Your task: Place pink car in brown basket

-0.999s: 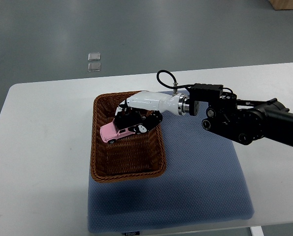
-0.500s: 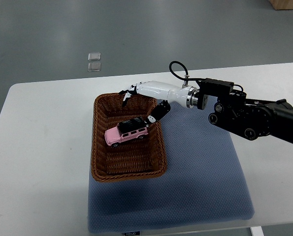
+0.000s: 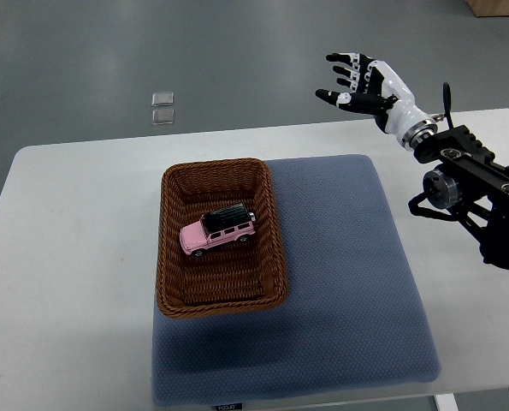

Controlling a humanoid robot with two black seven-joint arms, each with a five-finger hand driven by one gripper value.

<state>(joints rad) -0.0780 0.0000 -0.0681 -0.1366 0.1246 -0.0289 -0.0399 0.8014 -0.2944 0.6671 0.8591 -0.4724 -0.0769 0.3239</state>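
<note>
No readable text anywhere in this shot. The only hint of print sits on a small dark tag at the near edge of the blue mat, and it's too small and blurred to make out. The pink car, the brown basket and the table carry no legible labels, numbers or signs.

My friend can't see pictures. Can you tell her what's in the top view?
A pink car sits on its wheels inside a brown basket on a blue mat on a white table. The robot's right hand is raised at the upper right, fingers spread and empty, well away from the basket.
</note>
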